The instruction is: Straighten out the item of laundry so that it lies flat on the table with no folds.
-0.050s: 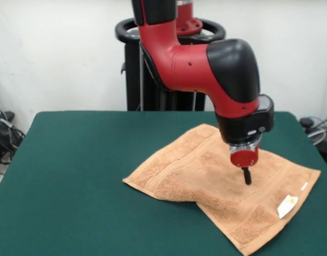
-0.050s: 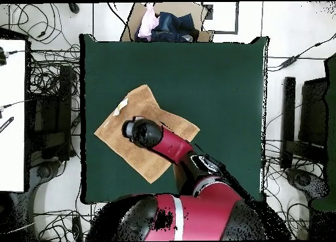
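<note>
peach-orange terry towel (image 1: 206, 181) on a dark green table (image 1: 72, 170). the towel lies spread and turned cornerwise to the table's edges, so that it reads as a diamond from overhead (image 2: 141, 131). woven border bands run along its sides. a small white label with a yellow mark (image 1: 287, 205) sits about midway along one side, at the right in the front view. the cloth is not fully flat: a soft fold crosses the near edge in the front view, where one part overlaps the next and the outline steps inward. the towel covers only a small part of the table, toward the right side in the front view.
</note>
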Robot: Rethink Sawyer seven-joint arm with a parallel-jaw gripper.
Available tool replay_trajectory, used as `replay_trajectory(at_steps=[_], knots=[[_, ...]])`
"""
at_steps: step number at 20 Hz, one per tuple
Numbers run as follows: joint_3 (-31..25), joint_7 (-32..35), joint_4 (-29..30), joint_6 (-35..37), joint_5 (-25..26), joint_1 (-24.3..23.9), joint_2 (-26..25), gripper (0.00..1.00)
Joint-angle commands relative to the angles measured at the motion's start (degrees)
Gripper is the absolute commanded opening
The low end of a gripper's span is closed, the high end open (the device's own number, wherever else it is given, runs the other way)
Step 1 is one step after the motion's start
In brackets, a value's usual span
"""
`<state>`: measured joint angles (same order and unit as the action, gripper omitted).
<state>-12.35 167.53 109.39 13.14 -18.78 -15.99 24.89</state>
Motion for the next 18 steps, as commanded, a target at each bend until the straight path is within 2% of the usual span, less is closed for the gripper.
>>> replay_trajectory(at_steps=[1, 7, 8, 9, 13, 18], knots=[[-5.2, -0.22, 9.97, -4.34, 6.16, -3.59, -1.7, 1.0], [-6.11, 1.13, 13.61, -9.59, 11.02, -7.56, -4.14, 1.0], [-5.77, 1.2, 10.83, -6.84, 9.77, -6.07, -3.41, 1.0], [-5.64, 1.24, 10.42, -7.04, 10.22, -6.19, -3.84, 1.0], [-5.95, 1.57, 11.45, -11.15, 13.15, -8.13, -6.23, 1.0], [-6.22, 3.39, 11.16, -17.13, 15.93, -8.07, -10.5, 1.0]])
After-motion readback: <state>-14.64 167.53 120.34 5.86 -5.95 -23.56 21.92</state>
